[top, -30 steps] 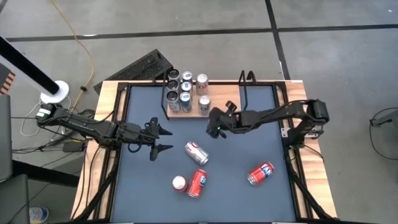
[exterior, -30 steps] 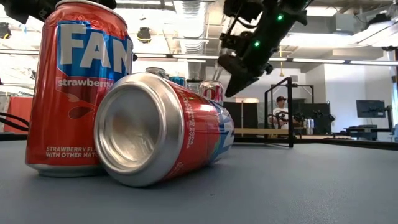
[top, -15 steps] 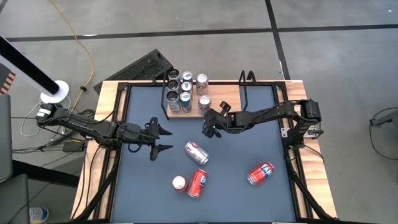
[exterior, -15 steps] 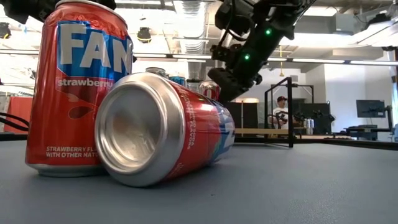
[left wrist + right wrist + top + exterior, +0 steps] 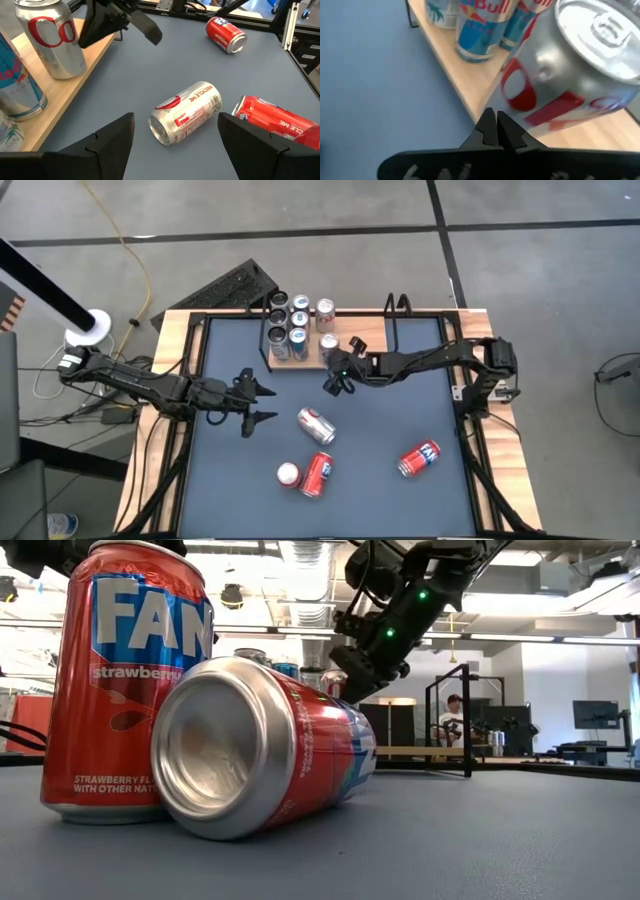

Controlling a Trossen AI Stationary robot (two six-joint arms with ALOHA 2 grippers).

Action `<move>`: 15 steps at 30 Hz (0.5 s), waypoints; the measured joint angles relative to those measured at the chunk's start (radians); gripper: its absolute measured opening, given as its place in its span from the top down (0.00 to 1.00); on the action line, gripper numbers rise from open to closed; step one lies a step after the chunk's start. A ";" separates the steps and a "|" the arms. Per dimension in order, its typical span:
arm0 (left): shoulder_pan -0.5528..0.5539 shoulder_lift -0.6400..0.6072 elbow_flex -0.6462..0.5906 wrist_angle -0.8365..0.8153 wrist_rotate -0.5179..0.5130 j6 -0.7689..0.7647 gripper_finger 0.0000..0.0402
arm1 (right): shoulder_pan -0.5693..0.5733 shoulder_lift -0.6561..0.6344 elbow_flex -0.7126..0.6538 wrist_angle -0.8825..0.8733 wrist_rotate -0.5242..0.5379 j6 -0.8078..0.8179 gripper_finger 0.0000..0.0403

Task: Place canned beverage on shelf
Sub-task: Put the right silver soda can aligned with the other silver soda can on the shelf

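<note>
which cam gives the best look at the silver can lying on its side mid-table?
Left wrist view: the silver can lies on its side between the left hand's open fingers, label and end readable. High view shows it small, apart from both hands. In the low view I cannot pick it out behind the red cans; the right wrist view misses it.

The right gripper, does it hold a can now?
No, in the right wrist view the right gripper has its fingers closed together on nothing, just beside the silver can standing on the shelf.
</note>
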 joint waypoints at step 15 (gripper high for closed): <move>0.001 0.000 0.000 -0.011 -0.024 0.017 0.32 | -0.071 0.000 0.000 0.066 -0.006 -0.097 1.00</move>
